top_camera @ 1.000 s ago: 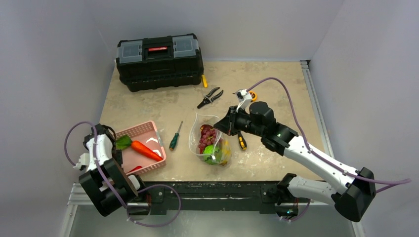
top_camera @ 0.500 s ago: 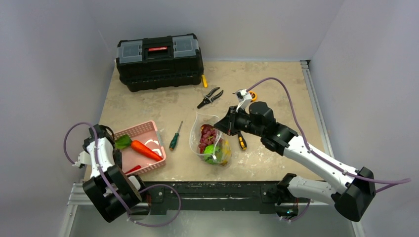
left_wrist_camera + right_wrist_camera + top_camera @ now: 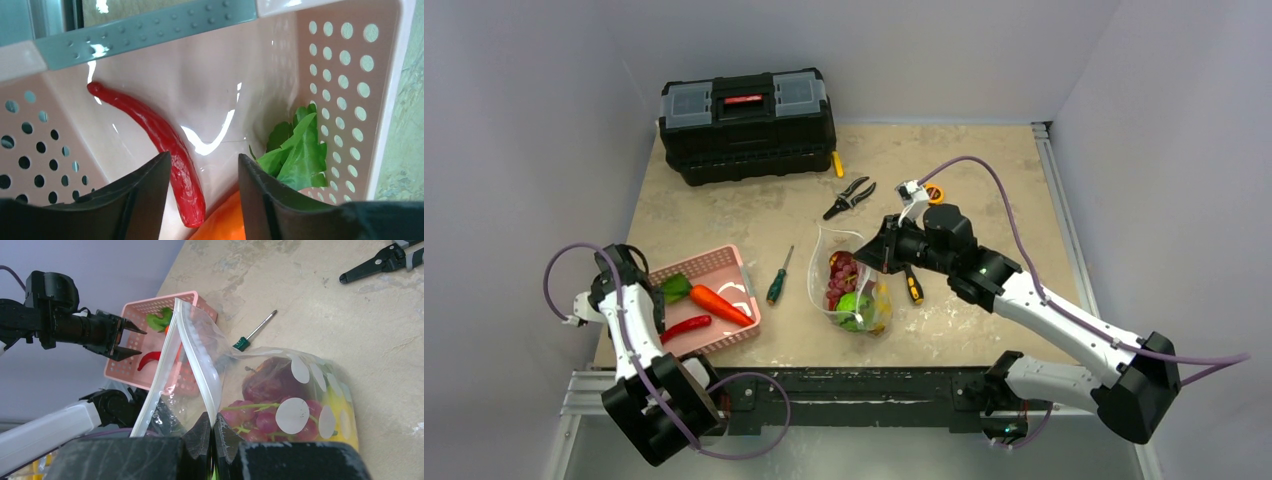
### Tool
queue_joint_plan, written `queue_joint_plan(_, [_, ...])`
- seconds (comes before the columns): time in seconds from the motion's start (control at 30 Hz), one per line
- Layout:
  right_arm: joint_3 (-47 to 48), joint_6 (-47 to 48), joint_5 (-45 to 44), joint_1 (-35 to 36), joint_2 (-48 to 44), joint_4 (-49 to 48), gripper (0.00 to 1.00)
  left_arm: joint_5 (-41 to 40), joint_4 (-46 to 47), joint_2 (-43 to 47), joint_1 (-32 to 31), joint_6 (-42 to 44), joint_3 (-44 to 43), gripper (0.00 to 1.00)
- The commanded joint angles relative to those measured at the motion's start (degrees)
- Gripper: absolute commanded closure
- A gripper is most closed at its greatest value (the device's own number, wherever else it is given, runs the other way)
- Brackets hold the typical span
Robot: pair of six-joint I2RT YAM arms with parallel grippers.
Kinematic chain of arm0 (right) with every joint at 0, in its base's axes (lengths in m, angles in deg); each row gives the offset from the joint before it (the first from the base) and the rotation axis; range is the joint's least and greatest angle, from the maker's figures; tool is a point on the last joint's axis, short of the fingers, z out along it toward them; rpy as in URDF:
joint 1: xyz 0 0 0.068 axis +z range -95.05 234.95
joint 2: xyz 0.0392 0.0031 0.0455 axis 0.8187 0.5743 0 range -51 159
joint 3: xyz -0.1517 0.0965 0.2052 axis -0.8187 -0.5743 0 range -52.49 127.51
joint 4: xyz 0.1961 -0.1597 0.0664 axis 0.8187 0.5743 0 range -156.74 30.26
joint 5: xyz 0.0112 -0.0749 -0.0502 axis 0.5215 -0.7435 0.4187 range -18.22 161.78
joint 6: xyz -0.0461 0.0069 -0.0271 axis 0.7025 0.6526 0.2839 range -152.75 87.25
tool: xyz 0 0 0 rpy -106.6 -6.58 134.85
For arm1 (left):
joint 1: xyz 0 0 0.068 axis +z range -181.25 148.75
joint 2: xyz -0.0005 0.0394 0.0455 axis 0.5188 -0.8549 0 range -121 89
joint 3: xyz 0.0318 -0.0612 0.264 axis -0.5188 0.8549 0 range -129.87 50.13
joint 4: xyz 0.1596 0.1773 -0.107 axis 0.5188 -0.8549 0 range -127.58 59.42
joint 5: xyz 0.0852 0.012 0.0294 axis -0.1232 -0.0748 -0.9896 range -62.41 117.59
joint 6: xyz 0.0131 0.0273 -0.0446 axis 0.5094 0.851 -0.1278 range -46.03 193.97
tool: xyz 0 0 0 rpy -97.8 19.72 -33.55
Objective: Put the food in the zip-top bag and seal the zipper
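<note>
The right gripper is pinching the top edge of the zip-top bag, its two fingers pressed tight together on the plastic. The bag is standing in the middle of the table with its mouth hanging open, and the zipper is running up from the fingers as a white strip, not pressed closed. Red grapes are sitting inside the bag. Something green and something yellow are lying under them; the green one may be a pepper, but the crinkly plastic is making it hard to tell.

The left gripper is hanging over the pink basket with its fingers spread apart, holding nothing. The red chili is lying on the basket floor right under the fingers. The carrot is lying beside it, with its green leaves pushing against the basket wall.

A green screwdriver is lying between the basket and the bag. A yellow screwdriver is lying on the other side of the bag, partly hidden by the right arm. Pliers and a black toolbox are sitting farther back.
</note>
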Motion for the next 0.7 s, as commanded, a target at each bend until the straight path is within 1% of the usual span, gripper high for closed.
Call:
queue_joint_plan(0.0, [3.01, 0.07, 1.01, -0.07, 0.36, -2.51, 1.0, -0.23, -5.63, -0.06, 0.06, -0.98, -3.48, 0.42])
queue_joint_plan(0.07, [3.1, 0.06, 1.43, -0.05, 0.71, -2.76, 1.0, 0.28, -5.53, -0.89, 0.09, -1.63, -3.19, 0.36])
queue_joint_plan(0.1, [3.11, 0.06, 1.48, -0.04, 0.83, -2.86, 1.0, 1.47, -4.88, -1.69, 0.03, -1.9, -2.72, 0.35])
queue_joint_plan(0.2, [3.11, -0.03, 1.72, -0.02, 1.1, -3.07, 1.0, 5.01, -1.87, -5.32, 0.02, -2.72, -1.15, 0.35])
queue_joint_plan(0.33, [2.63, -0.04, 1.46, -0.04, 0.11, -2.71, 1.0, 7.21, 2.51, -8.17, 0.1, -4.33, 1.22, 0.36])
queue_joint_plan(0.4, [2.18, -0.07, 0.99, -0.09, -0.61, -2.27, 1.0, 7.24, 3.39, -8.17, 0.1, -5.67, 2.08, 0.37])
queue_joint_plan(0.5, [1.47, -0.12, 0.49, -0.05, -1.4, -1.96, 1.0, 7.03, 7.33, -6.73, 0.1, -7.34, 5.09, 0.4])
queue_joint_plan(0.57, [1.5, -0.12, 0.39, -0.09, -1.37, -1.76, 1.0, 7.04, 10.01, -6.09, 0.18, -8.27, 7.25, 0.47])
queue_joint_plan(0.67, [1.76, -0.17, 0.5, -0.06, -1.24, -1.82, 1.0, 6.19, 10.78, -5.19, 0.24, -8.59, 7.79, 0.56])
